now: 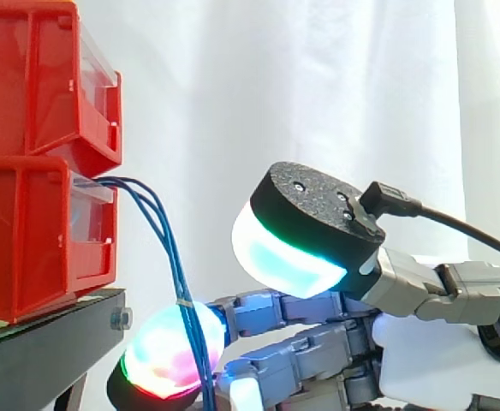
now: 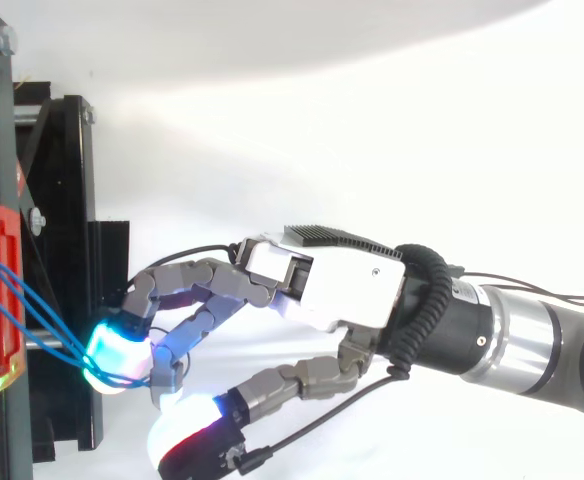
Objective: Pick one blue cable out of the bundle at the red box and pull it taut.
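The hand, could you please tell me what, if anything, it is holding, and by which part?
The hand holds nothing; the blue cables hang past one of its glowing fingertips, below the red bin.

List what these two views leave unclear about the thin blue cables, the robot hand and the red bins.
1. Lower ends of the thin blue cables: cut off by the side view's bottom edge.
2. Whether the robot hand touches any cable: its glow washes out the contact, both views.
3. Where the cables start inside the lower red plastic bin: hidden by its wall, side view; cut by the left edge, top view.
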